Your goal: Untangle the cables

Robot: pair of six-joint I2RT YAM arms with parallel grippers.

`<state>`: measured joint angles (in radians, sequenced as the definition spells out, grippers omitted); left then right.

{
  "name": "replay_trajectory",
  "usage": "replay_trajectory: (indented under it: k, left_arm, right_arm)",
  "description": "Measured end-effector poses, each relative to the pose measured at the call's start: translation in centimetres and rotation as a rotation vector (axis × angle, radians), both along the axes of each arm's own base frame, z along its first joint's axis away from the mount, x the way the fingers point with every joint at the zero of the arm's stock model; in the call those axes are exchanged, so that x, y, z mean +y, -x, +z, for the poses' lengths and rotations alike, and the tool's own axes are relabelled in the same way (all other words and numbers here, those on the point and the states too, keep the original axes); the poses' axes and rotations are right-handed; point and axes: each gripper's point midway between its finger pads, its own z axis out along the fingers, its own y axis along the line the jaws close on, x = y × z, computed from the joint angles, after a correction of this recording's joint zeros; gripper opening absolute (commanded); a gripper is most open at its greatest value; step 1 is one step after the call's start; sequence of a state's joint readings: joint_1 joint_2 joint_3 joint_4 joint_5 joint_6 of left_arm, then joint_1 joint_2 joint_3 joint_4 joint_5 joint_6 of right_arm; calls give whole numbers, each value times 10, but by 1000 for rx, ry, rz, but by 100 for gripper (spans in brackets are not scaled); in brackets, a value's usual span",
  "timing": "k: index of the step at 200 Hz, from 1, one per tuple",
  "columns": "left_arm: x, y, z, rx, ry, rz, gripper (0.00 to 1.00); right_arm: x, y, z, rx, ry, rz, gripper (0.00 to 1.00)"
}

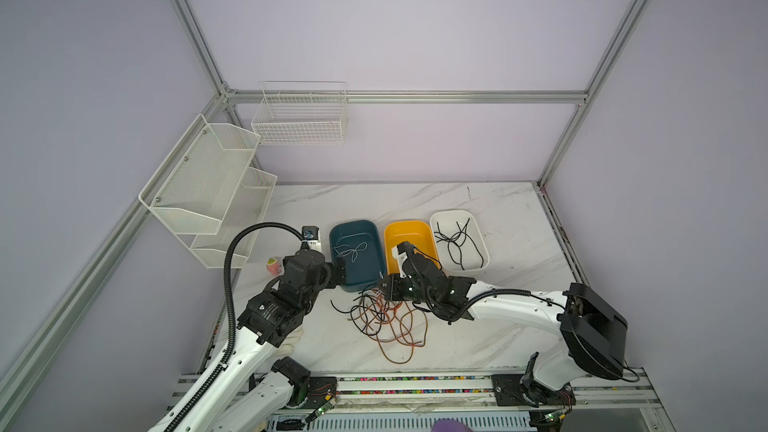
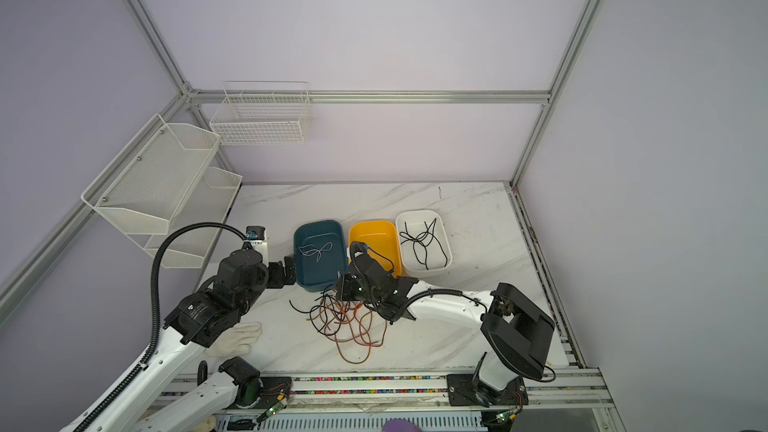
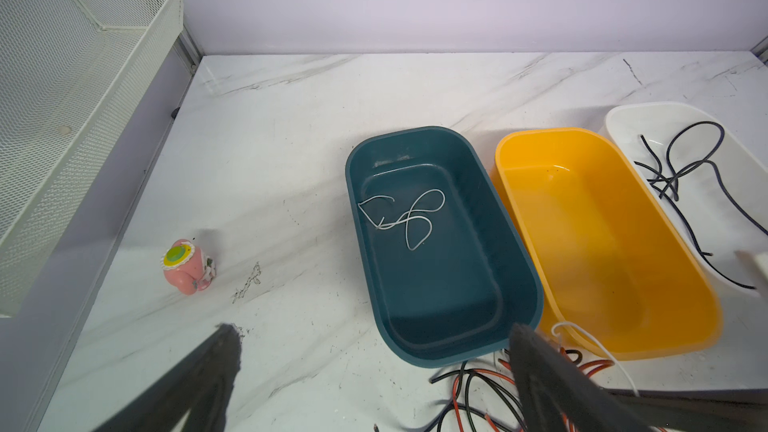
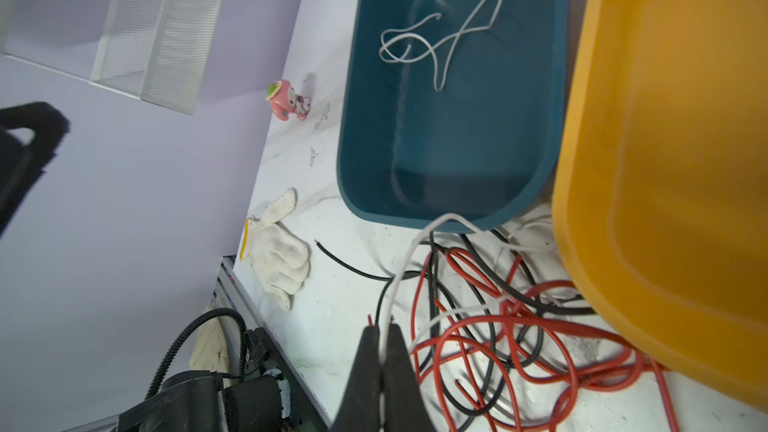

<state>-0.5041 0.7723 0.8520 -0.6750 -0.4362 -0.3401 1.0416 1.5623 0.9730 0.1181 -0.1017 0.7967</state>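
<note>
A tangle of black and orange-red cables (image 1: 386,317) (image 2: 345,322) lies on the marble table in front of the tubs. In the right wrist view a thin white cable (image 4: 409,255) rises out of that tangle (image 4: 505,305), and my right gripper (image 4: 382,328) (image 1: 384,286) is shut on it. My left gripper (image 3: 374,332) (image 1: 338,270) hangs open and holds nothing, at the near left corner of the teal tub (image 1: 357,282). A loose white cable (image 3: 409,218) lies in that tub. Black cables (image 1: 457,243) lie in the white tub (image 1: 482,259).
A yellow tub (image 1: 409,230) stands between the teal and white ones. A pink toy (image 1: 273,265) sits left of the left gripper, and a white glove (image 2: 239,336) lies near the front edge. Mesh shelves (image 1: 208,189) and a wire basket (image 1: 299,118) hang at the back left.
</note>
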Motion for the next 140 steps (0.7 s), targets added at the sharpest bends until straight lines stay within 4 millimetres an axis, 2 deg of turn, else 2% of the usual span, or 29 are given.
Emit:
replay_trajectory:
  k: [24,58,106,140]
  left_arm:
    - [0,0,0,1,1,-2,100]
    - [0,0,0,1,1,-2,100]
    - [-1,0,0,2,1,-2,100]
    - [-1,0,-1,3,0,-2,100]
  right_arm:
    - [4,1,17,-55,22,36,0]
    - [-3,11,38,-114,26,93,0]
    - [-13,25,107,-269,-69,170,0]
    - [-20,29,146,-348,-109,186,0]
